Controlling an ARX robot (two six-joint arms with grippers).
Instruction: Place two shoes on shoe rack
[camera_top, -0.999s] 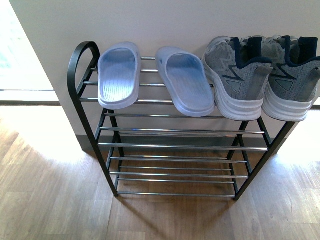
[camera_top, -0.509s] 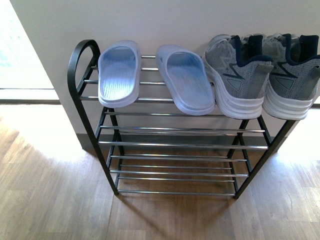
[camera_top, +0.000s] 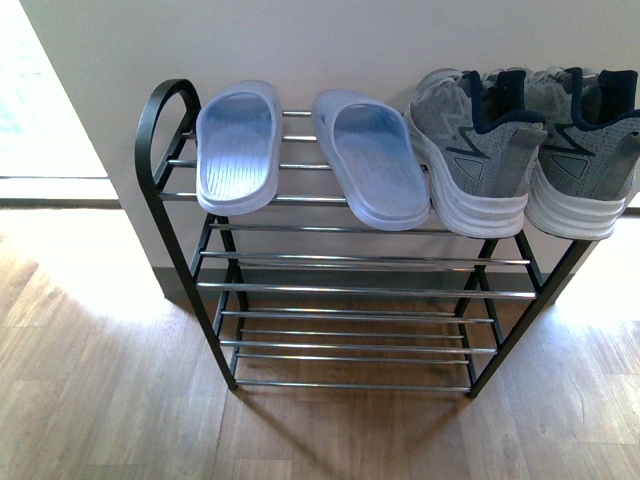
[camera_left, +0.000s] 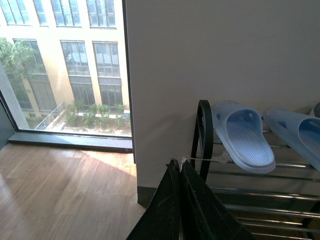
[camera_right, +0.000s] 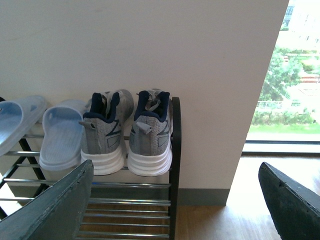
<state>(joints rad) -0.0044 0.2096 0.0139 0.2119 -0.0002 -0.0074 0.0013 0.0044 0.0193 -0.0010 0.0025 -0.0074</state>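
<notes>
The shoe rack (camera_top: 350, 290) has a black frame and chrome bars and stands against a pale wall. On its top shelf lie two pale blue slides (camera_top: 238, 148) (camera_top: 372, 158) at the left and two grey knit sneakers (camera_top: 474, 150) (camera_top: 588, 148) at the right, heels toward me. Neither gripper shows in the front view. My left gripper (camera_left: 177, 167) is shut and empty, off the rack's left end, near a slide (camera_left: 242, 134). My right gripper (camera_right: 175, 200) is open and empty, back from the rack's right end, facing the sneakers (camera_right: 127, 132).
The rack's lower shelves (camera_top: 350, 345) hold nothing. Wooden floor (camera_top: 100, 400) runs in front and to both sides. A full-height window (camera_left: 65, 65) is left of the wall and another window (camera_right: 290, 75) right of it.
The front view has shifted very slightly; the shoes and the rack stay where they were.
</notes>
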